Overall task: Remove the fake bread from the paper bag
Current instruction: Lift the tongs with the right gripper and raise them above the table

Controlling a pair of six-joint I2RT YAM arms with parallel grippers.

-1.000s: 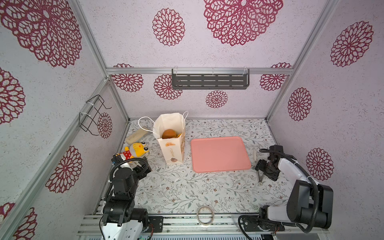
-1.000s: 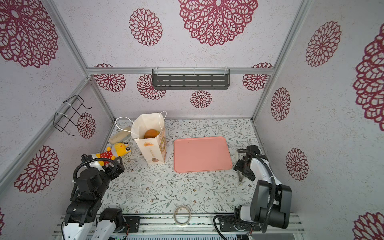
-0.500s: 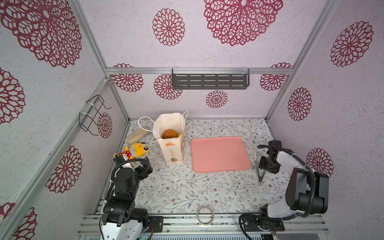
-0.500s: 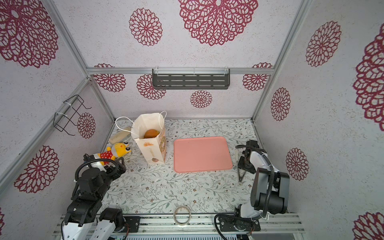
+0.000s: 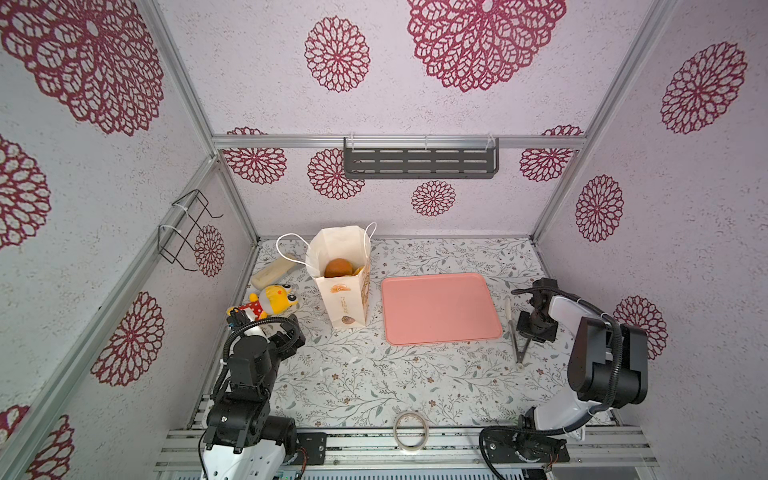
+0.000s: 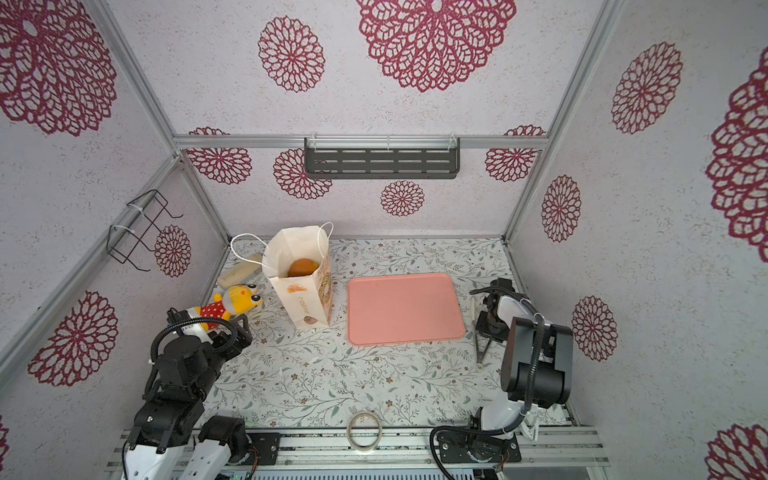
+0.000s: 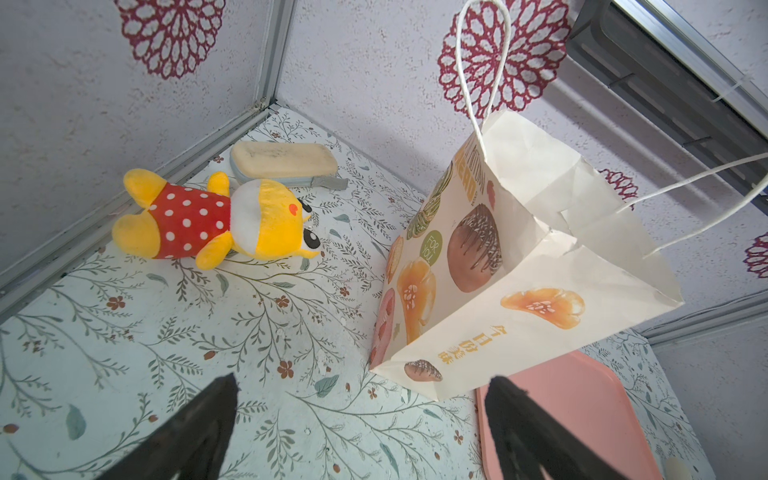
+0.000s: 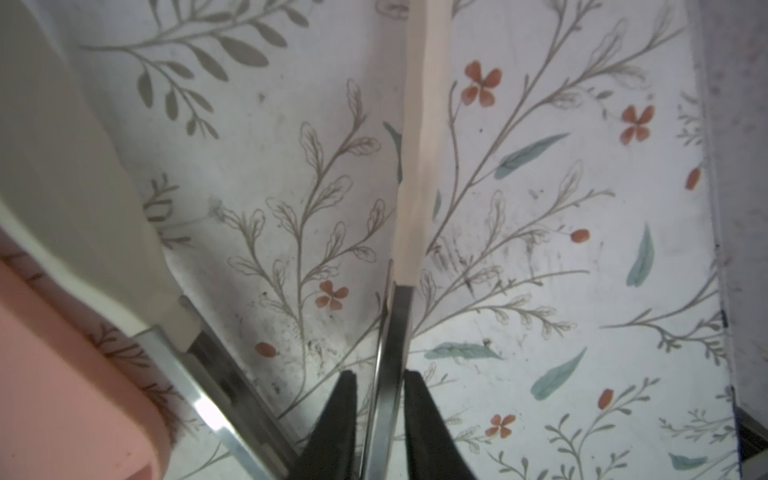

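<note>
The paper bag (image 5: 343,291) (image 6: 301,297) stands upright at the back left, cream-white with bread prints and its mouth open. A round brown bun of the fake bread (image 5: 337,267) (image 6: 303,266) shows inside the mouth; anything deeper is hidden. My left gripper (image 7: 359,382) (image 5: 291,330) is open and empty, high over the table in front of the bag (image 7: 519,270). My right gripper (image 8: 381,376) (image 5: 534,328) is at the far right, shut on one metal arm of the tongs (image 8: 399,324) (image 5: 510,320). The tongs' other arm lies free beside it.
A flat pink tray (image 5: 440,307) (image 6: 403,307) lies between the bag and the tongs. A yellow plush toy (image 5: 272,299) (image 7: 216,220) and a beige block (image 5: 272,271) lie at the left wall. A tape roll (image 5: 410,430) sits at the front edge.
The right gripper's jaws have narrowed from wide open onto one arm of the tongs, and its wrist has shifted slightly over them. The left arm, bag and bread have not moved.
</note>
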